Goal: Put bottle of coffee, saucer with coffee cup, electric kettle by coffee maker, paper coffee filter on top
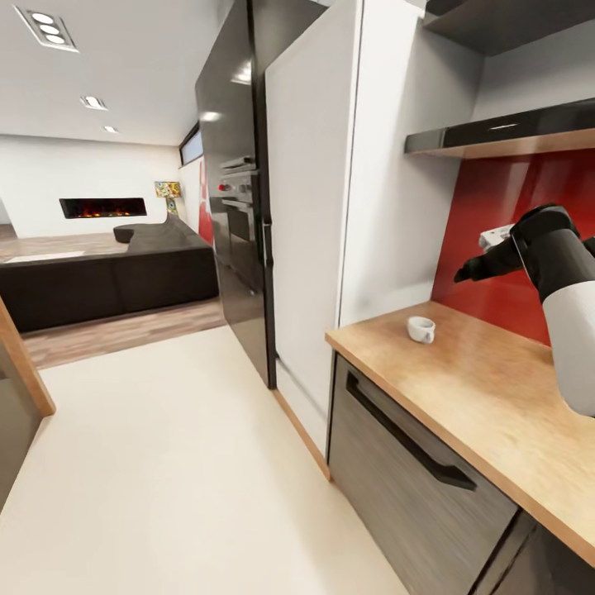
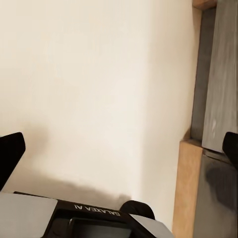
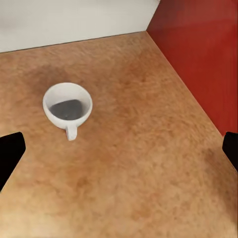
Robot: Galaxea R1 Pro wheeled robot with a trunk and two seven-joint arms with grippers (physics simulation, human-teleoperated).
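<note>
A small white coffee cup [image 1: 421,329] stands upright on the light-wood countertop [image 1: 487,388], near its left end and close to the white wall. My right gripper [image 1: 473,268] hovers above the counter, up and to the right of the cup, in front of the red backsplash. In the right wrist view the coffee cup [image 3: 68,109] sits on the countertop [image 3: 148,163] with its handle towards the camera. The right gripper [image 3: 119,153] is open and empty, its black fingertips [image 3: 10,153] far apart. My left gripper [image 2: 119,151] is open and empty over the cream floor.
A tall white cabinet [image 1: 310,207] and a black oven column [image 1: 235,207] stand left of the counter. A dark shelf [image 1: 504,136] hangs above the red backsplash [image 1: 504,248]. A grey drawer front [image 1: 413,471] with a black handle sits below. A dark sofa [image 1: 107,281] lies far left.
</note>
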